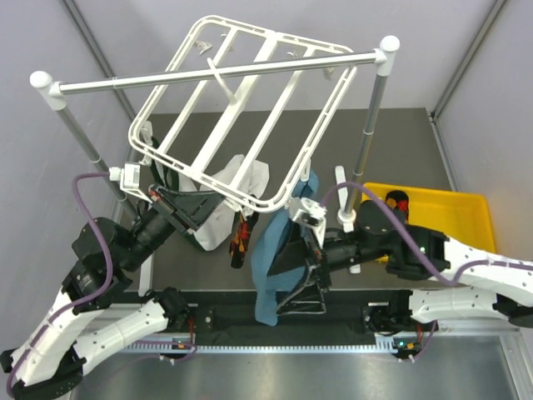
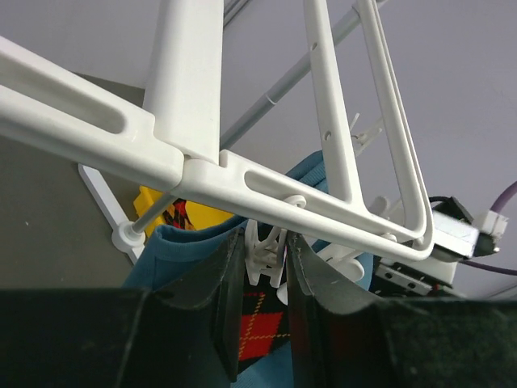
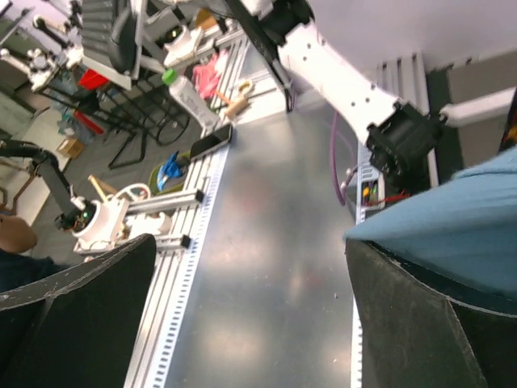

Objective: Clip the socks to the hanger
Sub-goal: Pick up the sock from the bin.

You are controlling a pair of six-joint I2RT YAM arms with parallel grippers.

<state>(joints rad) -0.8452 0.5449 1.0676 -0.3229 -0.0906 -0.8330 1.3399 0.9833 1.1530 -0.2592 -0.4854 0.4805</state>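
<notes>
The white hanger [image 1: 241,108] hangs tilted from the silver rail; its near edge fills the left wrist view [image 2: 242,182]. One argyle sock [image 1: 241,237] hangs below that edge. In the left wrist view it [image 2: 262,319] sits under a white clip [image 2: 268,257]. My left gripper [image 2: 265,242] is shut on that clip, one finger on each side; from above it [image 1: 204,208] reaches in from the left. A second argyle sock [image 1: 398,202] lies in the yellow bin and also shows in the left wrist view [image 2: 179,212]. My right gripper [image 1: 296,279] is open and empty [image 3: 250,250], with teal cloth draped over one finger.
A teal-blue cloth [image 1: 279,250] and a white cloth [image 1: 225,200] hang from the frame's near edge. The silver rail [image 1: 216,73] with white ball ends stands on two posts. The yellow bin [image 1: 445,221] is at the right.
</notes>
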